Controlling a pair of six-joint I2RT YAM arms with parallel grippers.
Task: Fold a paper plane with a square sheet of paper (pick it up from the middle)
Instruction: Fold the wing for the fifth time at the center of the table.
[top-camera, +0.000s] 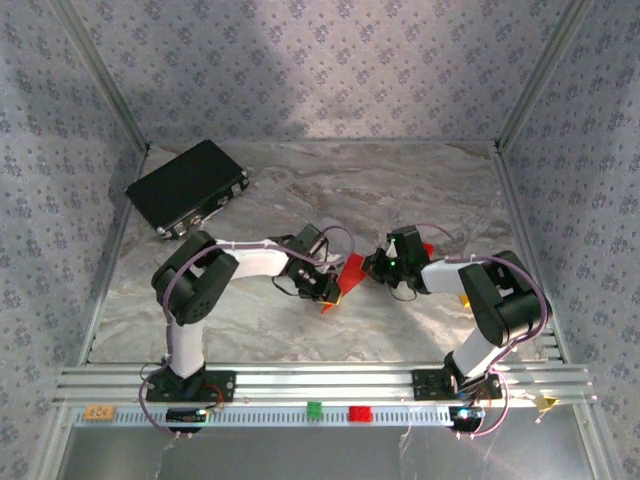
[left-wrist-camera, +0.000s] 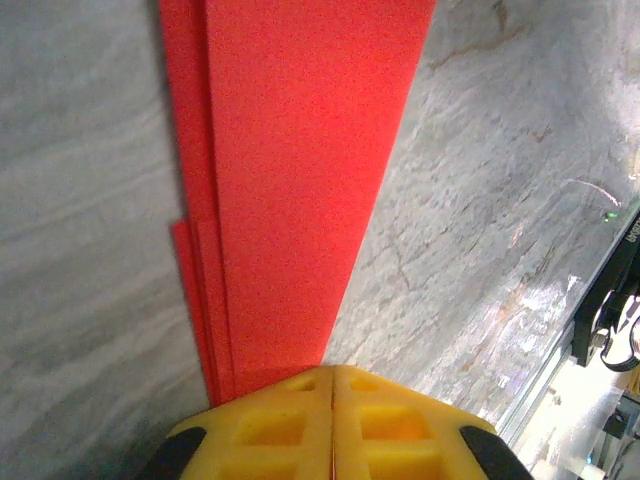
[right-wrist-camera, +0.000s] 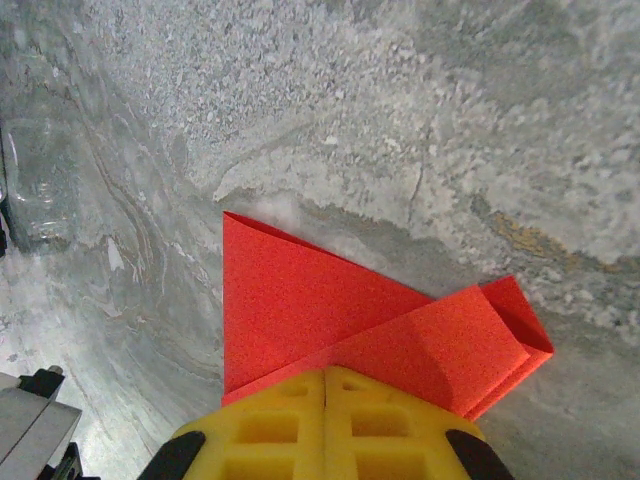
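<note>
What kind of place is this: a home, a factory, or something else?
Probably a robot test booth in a laboratory. The left arm and the right arm are bolted to a metal rail at the table edge, patterned walls close it in, and both arms hold one folded red paper.

Table (top-camera: 400, 190) — grey marbled top, aluminium rails along its near edge. 1 black box (top-camera: 187, 187) lies flat at the far-left corner, askew. Folded red paper (top-camera: 352, 270) near centre — contact with top unclear. Green block (top-camera: 314, 409), red block (top-camera: 359, 413) on the near strip.
</note>
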